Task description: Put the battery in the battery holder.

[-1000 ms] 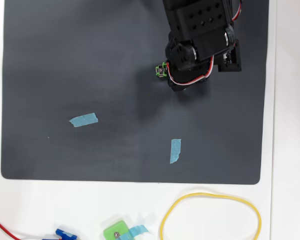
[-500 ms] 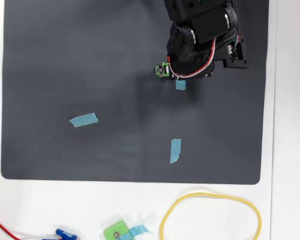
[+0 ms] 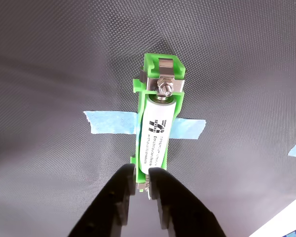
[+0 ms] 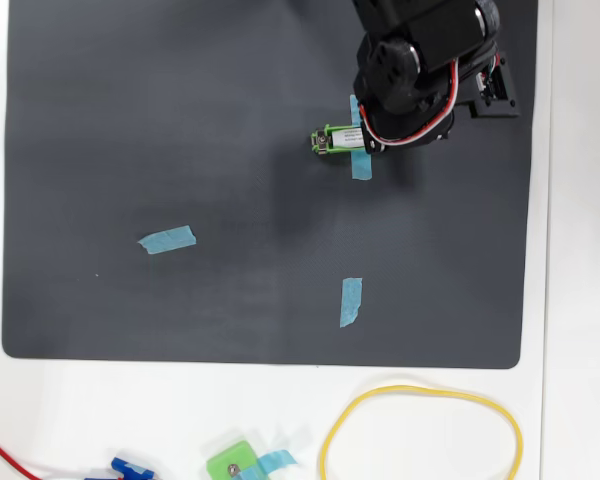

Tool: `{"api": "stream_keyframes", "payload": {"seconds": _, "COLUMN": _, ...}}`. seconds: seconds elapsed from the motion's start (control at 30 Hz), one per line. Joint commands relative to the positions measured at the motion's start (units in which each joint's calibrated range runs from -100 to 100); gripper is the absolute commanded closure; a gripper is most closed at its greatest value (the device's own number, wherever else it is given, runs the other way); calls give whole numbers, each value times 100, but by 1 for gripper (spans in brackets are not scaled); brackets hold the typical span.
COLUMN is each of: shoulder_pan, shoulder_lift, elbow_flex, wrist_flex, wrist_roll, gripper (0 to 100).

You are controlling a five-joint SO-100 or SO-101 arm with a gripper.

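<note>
The battery (image 3: 156, 136) lies seated lengthwise in the holder (image 3: 159, 84), its long axis running straight away from the fingers (image 3: 143, 183) in the wrist view. The holder sits on blue tape (image 3: 108, 123) on the dark mat (image 4: 180, 120). Fingers are together, empty, at the battery's near end. Judgement: placement looks complete; retreat along that axis.

Probably a hobby workbench: dark mat (image 4: 180, 120), blue tape markers (image 4: 167, 240), white table (image 4: 580, 300)
</note>
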Motion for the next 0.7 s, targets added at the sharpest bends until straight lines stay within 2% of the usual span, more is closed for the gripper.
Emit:
{"api": "stream_keyframes", "payload": {"seconds": 0.0, "shoulder_pan": -57, "shoulder_lift": -198, "elbow_flex": -66, "wrist_flex": 18, "wrist_roll": 95, "gripper": 100}}
{"api": "stream_keyframes", "payload": {"seconds": 0.67, "shoulder_pan": -275, "shoulder_lift": -112, "elbow_flex": -207, "wrist_flex": -60, "wrist_roll": 392, "gripper": 100}}
